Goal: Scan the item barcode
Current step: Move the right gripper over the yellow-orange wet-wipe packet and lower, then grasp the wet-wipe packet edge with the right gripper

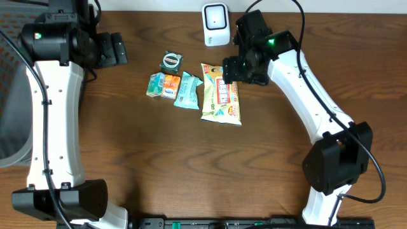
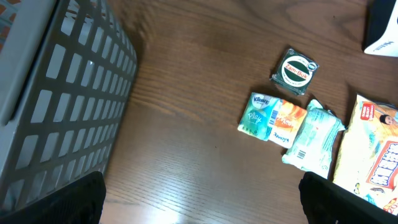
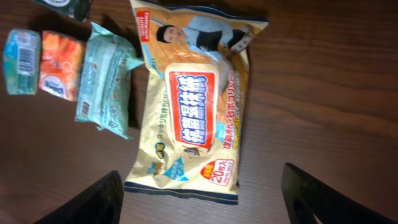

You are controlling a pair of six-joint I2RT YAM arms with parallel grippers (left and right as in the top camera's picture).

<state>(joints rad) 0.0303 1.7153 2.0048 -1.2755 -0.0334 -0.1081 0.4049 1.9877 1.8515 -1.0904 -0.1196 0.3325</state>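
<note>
R pincer hangs over the big yellow wipes pack, fingers spread wide either side, nothing in them. Pack lies flat on the counter, print side up. L pincer is wide open too and empty, next to the grey basket. White scanner stands at the far edge, just beyond the pack. L of the pack: teal wipes, then 2 small tissue packs, w/ a small square box just behind them.
</note>
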